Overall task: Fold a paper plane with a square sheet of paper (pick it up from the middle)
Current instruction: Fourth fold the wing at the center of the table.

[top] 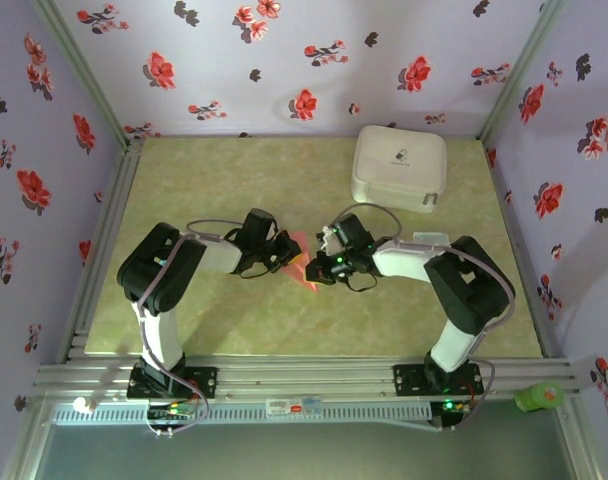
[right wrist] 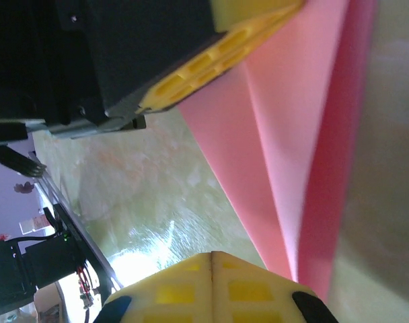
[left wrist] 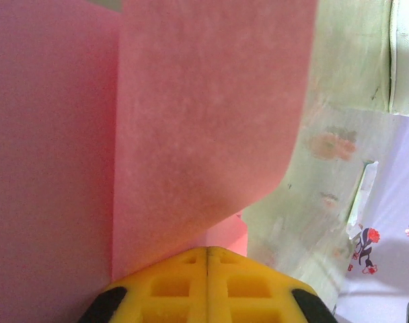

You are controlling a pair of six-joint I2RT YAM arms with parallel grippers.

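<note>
Your left gripper (left wrist: pixel 208 252) has its yellow fingers pressed flat together, the seam between them a thin line. The sheet of paper (left wrist: pixel 204 121) rises straight out of their tips, so it is pinched there. Ahead of those jaws the salmon-red paper stands in two layers: a darker panel to the left of the seam and a lighter flap curling over to the right of it. A sharp crease between the two runs away from the tips. Further off to the right of the jaws you can see the green table (left wrist: pixel 312 202) and an edge of the white case (left wrist: pixel 406 54).

Your right gripper (right wrist: pixel 212 259) is closed too, finger against finger. The paper comes down as a narrowing wedge and ends just right of its tips, close against the right-hand finger; you cannot tell whether any of it is caught between the jaws. From above, the two grippers meet almost tip to tip with the paper between them, the case well beyond the right jaws
</note>
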